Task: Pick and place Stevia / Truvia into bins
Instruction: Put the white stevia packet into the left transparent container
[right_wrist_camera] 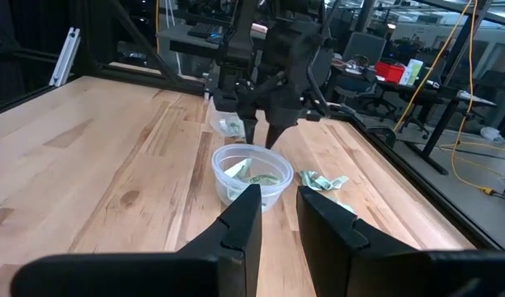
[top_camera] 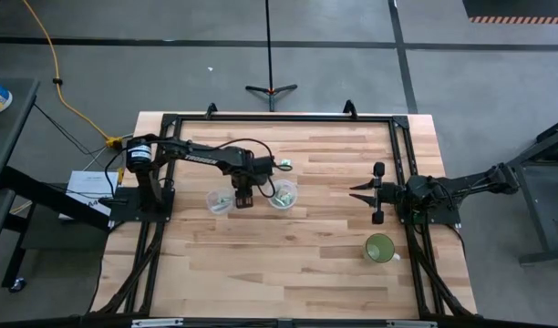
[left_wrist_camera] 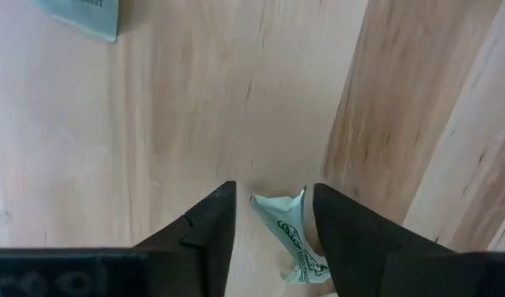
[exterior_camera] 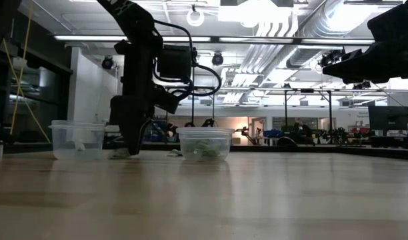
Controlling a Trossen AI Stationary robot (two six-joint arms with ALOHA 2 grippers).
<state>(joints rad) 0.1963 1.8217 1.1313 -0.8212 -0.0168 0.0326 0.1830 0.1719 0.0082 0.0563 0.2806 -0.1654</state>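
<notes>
My left gripper (top_camera: pixel 242 198) points down at the table between two clear cups (top_camera: pixel 219 201) (top_camera: pixel 282 193), each with pale green sachets inside. It is open, and its fingertips (left_wrist_camera: pixel 273 210) stand on either side of one crumpled green and white sachet (left_wrist_camera: pixel 287 239) on the wood. Another sachet (left_wrist_camera: pixel 83 16) lies flat nearby. More loose sachets (top_camera: pixel 284 165) lie beyond the right-hand cup (right_wrist_camera: pixel 252 175). My right gripper (top_camera: pixel 359 193) waits mostly shut at the table's right side, clear of everything. My left gripper comes at the sachet from above, pointing down. The sachet's edge (left_wrist_camera: pixel 306 227) lies against the inner side of one finger (left_wrist_camera: pixel 343 235); the other finger (left_wrist_camera: pixel 211 227) stands a small gap away. The sachet sits on the table, one corner tipped up.
An opaque green cup (top_camera: pixel 380 249) stands on the near right part of the table, by the right arm's base. A black frame (top_camera: pixel 261 117) runs along the table's edges. Bare wood (top_camera: pixel 288 264) stretches across the near half of the table.
</notes>
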